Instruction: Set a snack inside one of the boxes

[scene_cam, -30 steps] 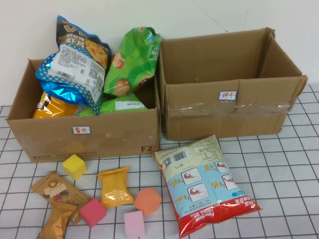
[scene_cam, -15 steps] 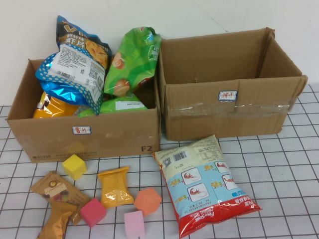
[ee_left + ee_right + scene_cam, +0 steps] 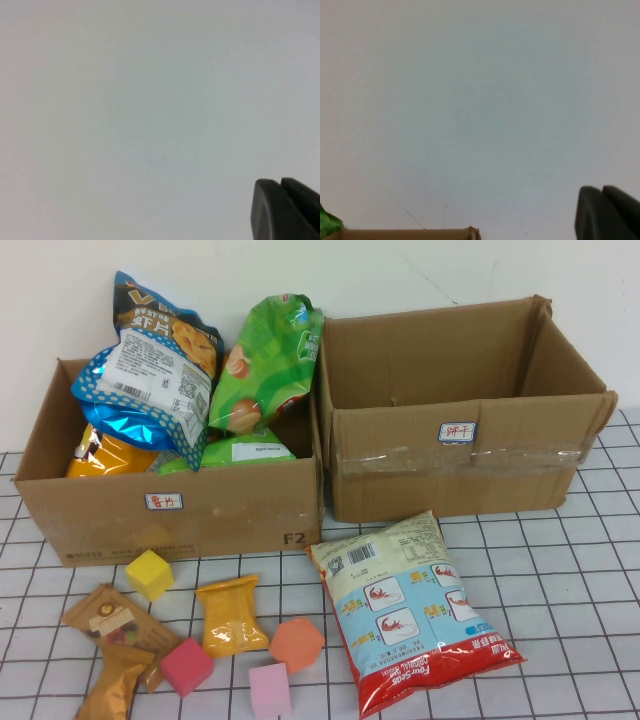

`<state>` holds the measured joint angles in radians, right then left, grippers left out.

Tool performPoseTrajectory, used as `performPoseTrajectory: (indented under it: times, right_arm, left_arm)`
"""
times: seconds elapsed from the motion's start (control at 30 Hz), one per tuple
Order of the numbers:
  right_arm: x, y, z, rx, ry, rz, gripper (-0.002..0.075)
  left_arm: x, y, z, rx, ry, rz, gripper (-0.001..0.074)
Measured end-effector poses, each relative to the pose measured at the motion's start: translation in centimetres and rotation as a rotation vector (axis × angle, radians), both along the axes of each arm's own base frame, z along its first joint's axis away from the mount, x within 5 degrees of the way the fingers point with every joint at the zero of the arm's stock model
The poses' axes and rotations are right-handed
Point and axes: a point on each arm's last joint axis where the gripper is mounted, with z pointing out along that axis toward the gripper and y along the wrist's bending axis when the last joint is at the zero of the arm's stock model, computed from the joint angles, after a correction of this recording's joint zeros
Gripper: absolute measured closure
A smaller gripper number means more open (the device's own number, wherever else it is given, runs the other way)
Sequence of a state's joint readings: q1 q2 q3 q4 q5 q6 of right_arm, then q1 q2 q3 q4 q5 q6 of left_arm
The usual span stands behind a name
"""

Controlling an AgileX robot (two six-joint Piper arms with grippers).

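Two cardboard boxes stand at the back of the table. The left box (image 3: 170, 510) holds several chip bags, blue (image 3: 150, 365) and green (image 3: 265, 360). The right box (image 3: 460, 460) looks empty. A large red, white and blue snack bag (image 3: 410, 610) lies flat in front of the right box. A yellow packet (image 3: 232, 615) and brown packets (image 3: 112, 625) lie in front of the left box. Neither gripper shows in the high view. My left gripper (image 3: 280, 184) and my right gripper (image 3: 601, 190) are shut, empty, and face a bare wall.
Foam blocks lie among the small packets: yellow (image 3: 148, 573), red (image 3: 186, 666), orange (image 3: 296, 644) and pink (image 3: 269, 690). The table has a white cloth with a black grid (image 3: 560, 570). The right wrist view shows a box's top edge (image 3: 405, 233).
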<state>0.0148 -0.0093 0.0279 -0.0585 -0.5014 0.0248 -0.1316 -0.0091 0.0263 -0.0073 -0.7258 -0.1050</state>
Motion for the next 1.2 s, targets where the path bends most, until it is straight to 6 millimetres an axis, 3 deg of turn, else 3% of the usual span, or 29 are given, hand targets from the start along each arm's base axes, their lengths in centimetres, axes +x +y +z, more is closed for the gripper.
performPoseTrajectory:
  times: [0.27, 0.37, 0.43, 0.6, 0.63, 0.77, 0.9, 1.03, 1.2]
  right_arm:
    - [0.0, 0.0, 0.0, -0.03, 0.013, -0.013, 0.0727]
    - [0.0, 0.0, 1.0, -0.055, 0.07, -0.024, 0.0727]
    - [-0.3, 0.0, 2.2, -0.069, 0.107, -0.034, 0.0727]
    - [-1.5, -0.4, 5.2, -0.143, 0.285, -0.1, 0.0727]
    - [-1.7, -0.7, 5.7, -0.193, 0.398, -0.138, 0.0727]
    - [-0.6, -1.0, 4.6, -0.258, 0.686, -0.157, 0.0727]
    - [0.9, -0.9, 2.9, -0.328, 0.932, -0.12, 0.0727]
    - [2.2, -0.5, 2.1, -0.423, 1.036, -0.054, 0.0727]
    - [3.0, 0.3, 1.7, -0.369, 1.077, 0.042, 0.0727]
  left_arm:
    - [0.1, 0.1, -0.1, -0.029, 0.019, -0.006, 0.0738]
    - [0.7, 0.1, 0.2, -0.028, 0.193, -0.014, 0.0738]
    - [0.6, 0.0, 1.6, -0.015, 0.324, -0.024, 0.0738]
    - [0.0, -0.1, 4.1, 0.067, 0.753, -0.022, 0.0738]
    - [0.6, -0.1, 4.4, 0.089, 0.915, -0.018, 0.0738]
    - [2.2, -0.4, 3.9, 0.115, 1.184, -0.02, 0.0738]
    - [4.1, -0.7, 2.8, 0.13, 1.318, -0.018, 0.0738]
    - [6.0, -0.9, 1.1, 0.143, 1.435, -0.016, 0.0738]
    - [8.3, -1.3, -0.3, 0.155, 1.578, -0.021, 0.0738]
